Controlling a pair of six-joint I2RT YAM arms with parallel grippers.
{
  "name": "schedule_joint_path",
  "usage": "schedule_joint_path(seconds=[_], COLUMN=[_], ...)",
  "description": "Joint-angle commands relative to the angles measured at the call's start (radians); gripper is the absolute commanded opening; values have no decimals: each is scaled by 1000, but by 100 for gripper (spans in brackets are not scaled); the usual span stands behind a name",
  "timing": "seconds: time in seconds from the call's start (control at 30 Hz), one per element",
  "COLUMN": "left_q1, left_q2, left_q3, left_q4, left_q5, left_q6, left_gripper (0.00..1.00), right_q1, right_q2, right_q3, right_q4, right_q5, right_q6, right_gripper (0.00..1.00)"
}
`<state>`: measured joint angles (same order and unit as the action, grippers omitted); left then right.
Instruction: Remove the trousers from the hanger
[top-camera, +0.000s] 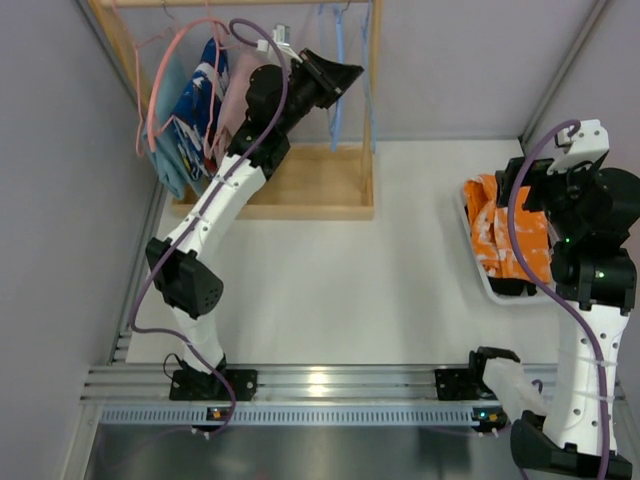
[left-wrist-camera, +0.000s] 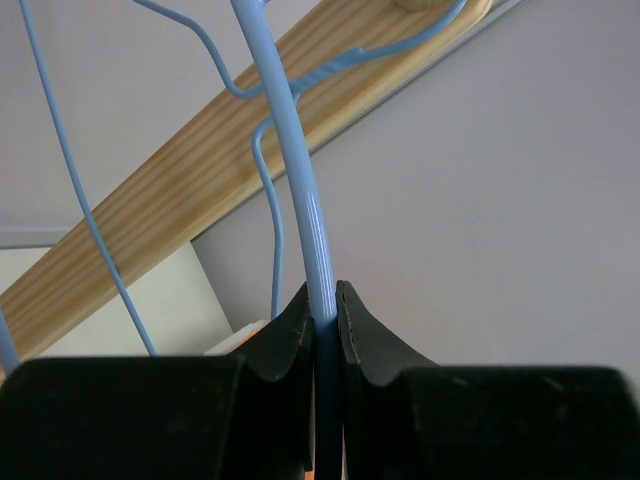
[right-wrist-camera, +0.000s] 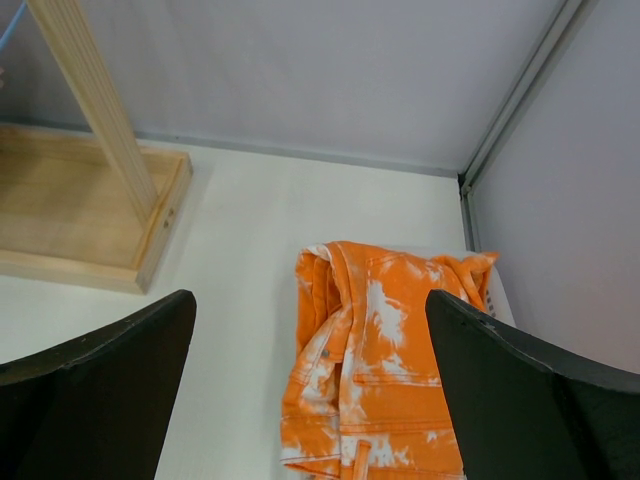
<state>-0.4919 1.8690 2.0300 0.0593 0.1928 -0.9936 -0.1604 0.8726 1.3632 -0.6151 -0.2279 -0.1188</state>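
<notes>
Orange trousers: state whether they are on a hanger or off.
Off. The orange trousers lie crumpled in the tray on the right, apart from the rack, and no hanger shows in them.

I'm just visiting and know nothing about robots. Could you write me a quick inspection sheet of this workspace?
Surface: white table, both arms bolted at its near edge.
Job's things: orange trousers lie in a white tray on the right; other clothes hang on the wooden rack.
Clutter: nothing seen.
Grippers: left gripper shut on a blue hanger at the rack; right gripper open above the orange trousers.
Cables: purple cables run along both arms.
Surroundings: grey walls.
</notes>
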Motion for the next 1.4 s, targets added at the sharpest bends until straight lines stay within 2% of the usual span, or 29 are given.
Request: schedule_joint_path(seconds=[0.0, 0.27, 0.33, 0.4, 0.53, 0.57, 0.63, 0.83, 1.0, 1.13, 1.23, 1.3, 1.33, 1.37], left_q1=[-4, -5, -7, -5, -4, -2, 1, 3, 7, 27, 47, 56, 56, 59], left_q2=[27, 56, 50, 44, 10, -1, -31, -151, -247, -373, -451, -507, -521, -539], left_q3=[75, 64, 47, 26, -16, -28, -63, -169, -282, -399, -468, -488, -496, -510], left_q4=[86, 97, 99, 109, 119, 122, 120, 119, 96, 86, -1, -54, -160, -195], left_q5=[-6, -10, -4, -1, 14, 17, 23, 30, 25, 36, 59, 80, 95, 96], left_q6=[49, 38, 39, 36, 35, 32, 30, 29, 52, 78, 154, 264, 307, 385], left_gripper=[0, 0, 8, 11, 25, 32, 37, 65, 99, 99, 99, 99, 99, 99], right_q1=[-16, -16, -16, -16, -14, -16, -16, -16, -16, -14, -16, -16, -16, -14], right_q2=[-15, -18, -17, -17, -17, -20, -23, -38, -44, -53, -60, -64, -64, -64], right_q3=[22, 22, 22, 22, 22, 20, 20, 16, 10, -6, -21, -30, -33, -38], right_q4=[5, 3, 3, 5, 6, 6, 8, 9, 14, 18, 28, 29, 29, 29], right_q5=[6, 12, 9, 6, 1, -2, -2, -5, -13, -24, -37, -50, -59, -65], right_q6=[2, -4, -2, 2, 7, 7, 4, 4, 15, 21, 27, 34, 37, 39], right_gripper=[99, 99, 99, 99, 99, 99, 99, 99, 99, 99, 99, 99, 99, 99])
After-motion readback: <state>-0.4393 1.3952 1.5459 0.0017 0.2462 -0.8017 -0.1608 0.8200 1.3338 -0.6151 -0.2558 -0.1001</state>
